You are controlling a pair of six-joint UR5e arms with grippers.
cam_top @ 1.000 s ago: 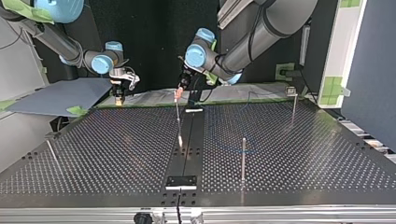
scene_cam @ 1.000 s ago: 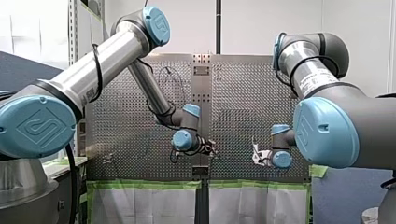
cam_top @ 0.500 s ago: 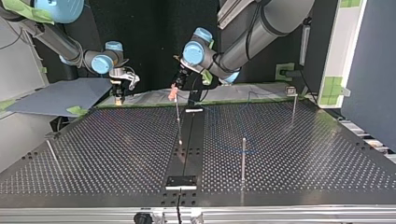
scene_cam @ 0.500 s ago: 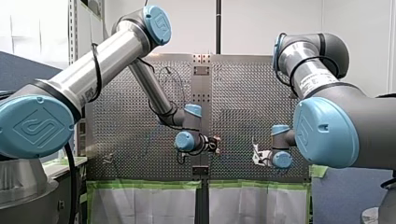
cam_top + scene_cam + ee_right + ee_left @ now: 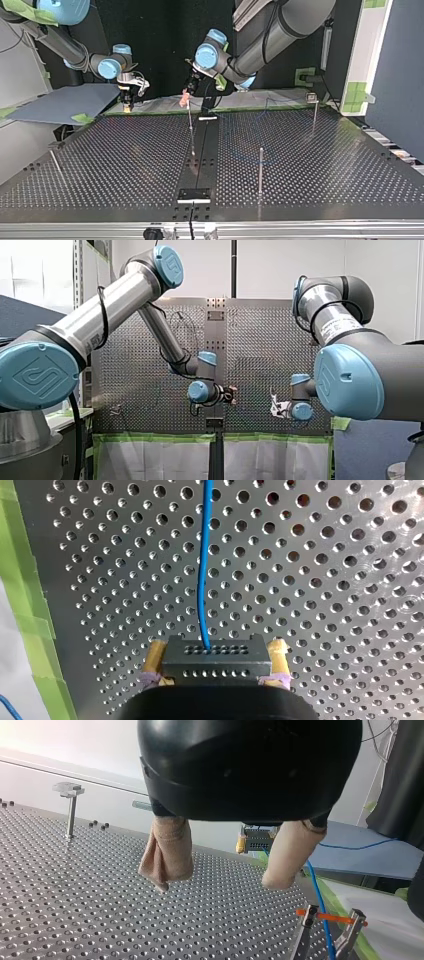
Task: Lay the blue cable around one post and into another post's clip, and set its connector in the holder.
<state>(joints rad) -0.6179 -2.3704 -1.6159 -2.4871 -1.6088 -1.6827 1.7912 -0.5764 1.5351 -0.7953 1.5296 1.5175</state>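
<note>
- Right end effector (image 5: 215, 667): its yellow-padded fingers (image 5: 154, 656) were clamped on the black connector (image 5: 215, 655), one pad at each end. In the top view this assembly hung at 10 o'clock, over the far edge of the counter (image 5: 125, 150).
- Blue cable (image 5: 202, 565): it left the connector's perforated face and ran straight ahead above the counter. In the top view only a faint loop showed on the surface toward 4 o'clock, and its full course could not be traced.
- Left end effector (image 5: 216, 884): its beige-padded fingers (image 5: 167, 850) stood wide apart and held nothing. In the top view it hung at 12 o'clock, near the tip of a thin centre post (image 5: 191, 130).
- Obstacles, left wrist view: a forked clip (image 5: 304, 932) crossed by an orange band (image 5: 330, 916) stood just beside one finger, with the cable passing between its prongs. A flat-topped post (image 5: 70, 812) stood well apart from the other finger.
- Other fixtures, top view: a tall post (image 5: 260, 170) stood at 5 o'clock and a capped post (image 5: 314, 112) at 2 o'clock. A black block (image 5: 195, 194) sat at 6 o'clock on the dark centre strip (image 5: 200, 160).
- Edges and room: green tape (image 5: 165, 111) lined the far edge near 12 o'clock, and a grey sheet (image 5: 65, 102) lay beyond it at 10 o'clock. The widest bare stretch of perforated surface lay at 7 to 8 o'clock, beside the centre strip.
</note>
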